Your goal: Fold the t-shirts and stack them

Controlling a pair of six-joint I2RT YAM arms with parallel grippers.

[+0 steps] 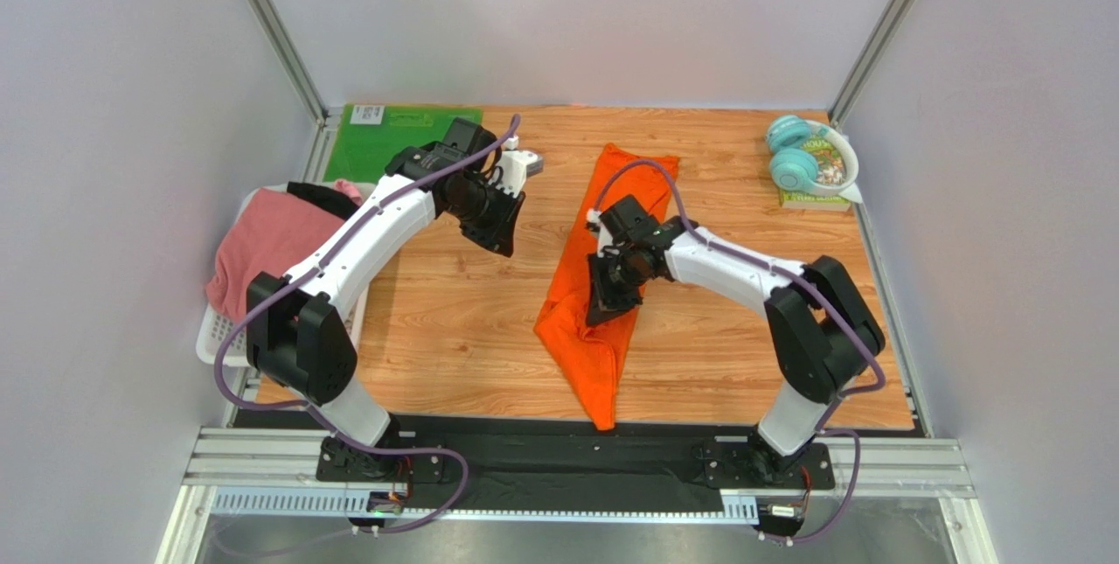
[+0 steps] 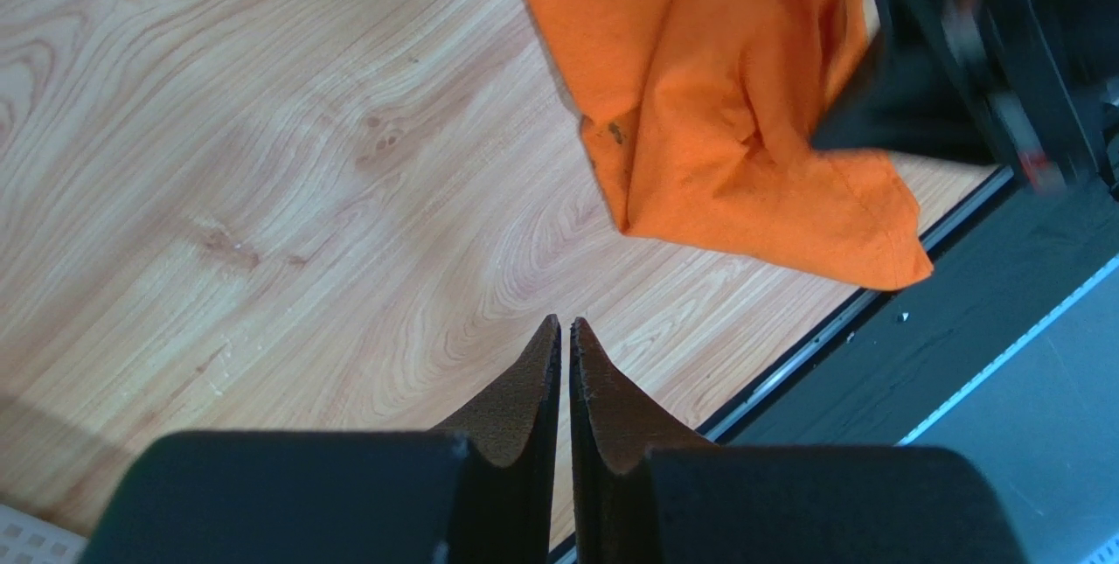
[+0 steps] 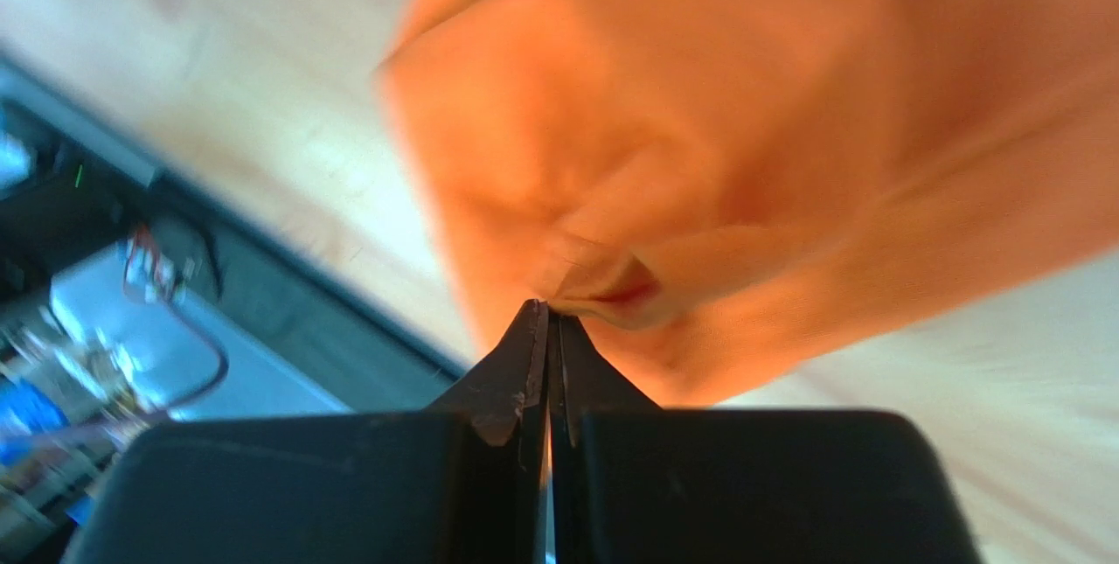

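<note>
Green mat (image 1: 381,138), headphones (image 1: 795,155) flank orange t-shirt (image 1: 591,354)

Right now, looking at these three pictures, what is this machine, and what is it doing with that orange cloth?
These are two white robot arms bolted at the near edge of the table. The wide picture comes from a camera above and behind them; the other two come from a camera on each wrist. The right pincer is shut, pinching a fold of the orange t-shirt, which lies crumpled on the wood. The left pincer is shut on nothing, over bare wood. At the left, a pink t-shirt and a black t-shirt sit in a white basket. A green mat and teal headphones lie at the back.
</note>
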